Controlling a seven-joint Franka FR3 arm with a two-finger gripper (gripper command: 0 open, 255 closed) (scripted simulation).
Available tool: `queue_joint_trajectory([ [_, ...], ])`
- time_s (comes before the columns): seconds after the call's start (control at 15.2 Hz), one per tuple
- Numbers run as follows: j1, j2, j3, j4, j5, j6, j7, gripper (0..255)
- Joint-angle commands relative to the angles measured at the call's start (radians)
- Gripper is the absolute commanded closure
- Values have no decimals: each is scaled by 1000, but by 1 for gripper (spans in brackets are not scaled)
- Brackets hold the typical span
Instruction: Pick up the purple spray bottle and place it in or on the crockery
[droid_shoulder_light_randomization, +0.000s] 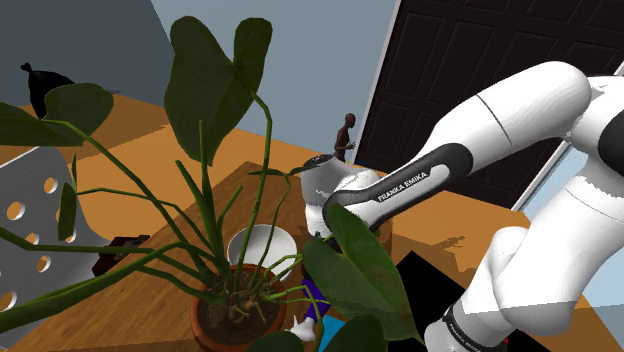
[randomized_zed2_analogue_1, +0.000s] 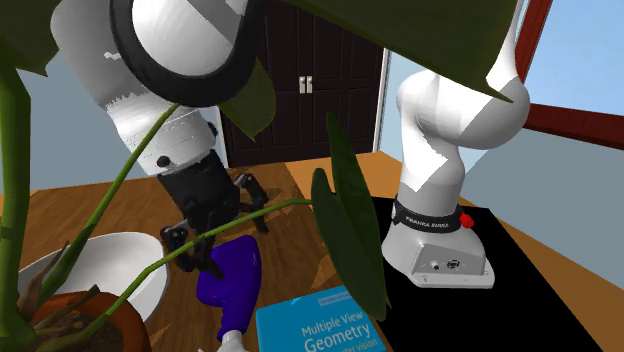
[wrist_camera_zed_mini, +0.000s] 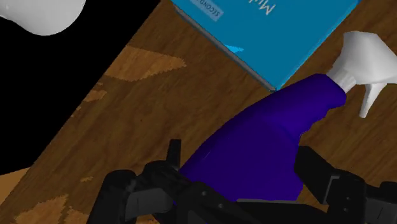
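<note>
- Gripper (wrist_camera_zed_mini: 240, 160) is open around the fat belly of the purple spray bottle (wrist_camera_zed_mini: 254, 143), a finger at each flank.
- The bottle sits just beside the blue book (wrist_camera_zed_mini: 273, 32), resting on the wooden table (wrist_camera_zed_mini: 146, 102).
- Trouble one: that body is glossy, rounded and tapering towards the white trigger head (wrist_camera_zed_mini: 366, 60), so it could pivot or slip out on the lift.
- Trouble two: the plant (randomized_zed2_analogue_1: 350, 225) arches its long stems over the smooth white bowl (randomized_zed2_analogue_1: 120, 275), and the bottle may snag there.

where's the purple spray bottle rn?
Second exterior view, lower middle: the purple spray bottle lies on the wooden table, between the white bowl on that view's left and the blue book on its right.
</note>
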Motion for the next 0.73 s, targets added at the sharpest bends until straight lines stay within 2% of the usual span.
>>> queue_joint_trajectory([
  [0.0, 22, 6, 39, -36, 22, 103, 254, 0],
  [0.07, 32, 20, 59, -41, 20, 150, 377, 0],
  [0.13, 37, 27, 66, -42, 16, 169, 428, 0],
  [0.66, 42, 107, 71, -85, 1, 290, 443, 0],
])
